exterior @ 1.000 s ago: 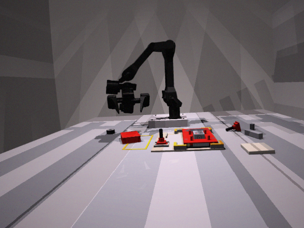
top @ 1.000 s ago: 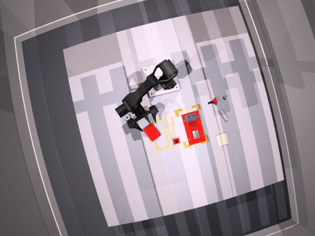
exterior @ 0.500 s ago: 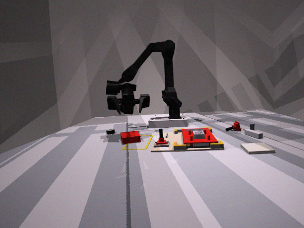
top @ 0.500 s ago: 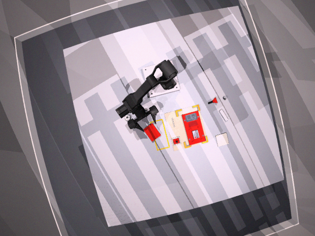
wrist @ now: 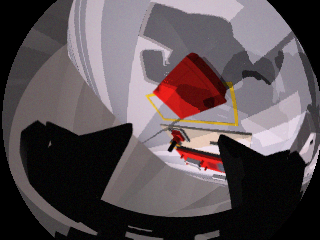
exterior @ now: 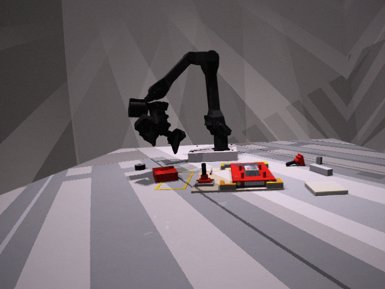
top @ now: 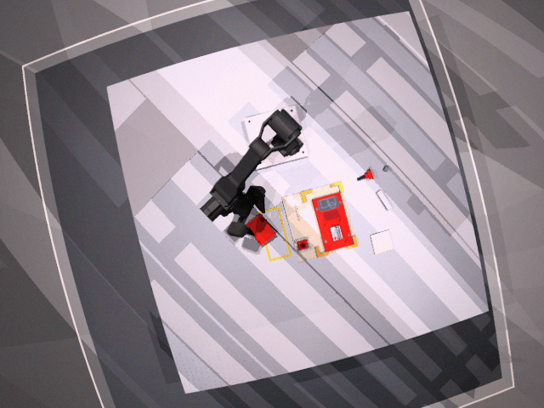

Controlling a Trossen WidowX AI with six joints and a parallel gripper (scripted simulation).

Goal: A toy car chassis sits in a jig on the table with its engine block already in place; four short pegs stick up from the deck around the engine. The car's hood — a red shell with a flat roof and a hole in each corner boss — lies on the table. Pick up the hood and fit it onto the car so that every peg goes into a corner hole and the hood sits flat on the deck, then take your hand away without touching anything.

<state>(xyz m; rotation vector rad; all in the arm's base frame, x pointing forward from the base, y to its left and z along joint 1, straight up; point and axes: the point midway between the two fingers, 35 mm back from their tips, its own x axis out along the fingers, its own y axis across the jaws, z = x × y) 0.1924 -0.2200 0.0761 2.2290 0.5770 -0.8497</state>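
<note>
Hovering, fingers wide — end effector above red hood, nothing gripped.

your red hood lies on the table; your red chassis sits flat, pegs upright around its grey engine block.
</note>
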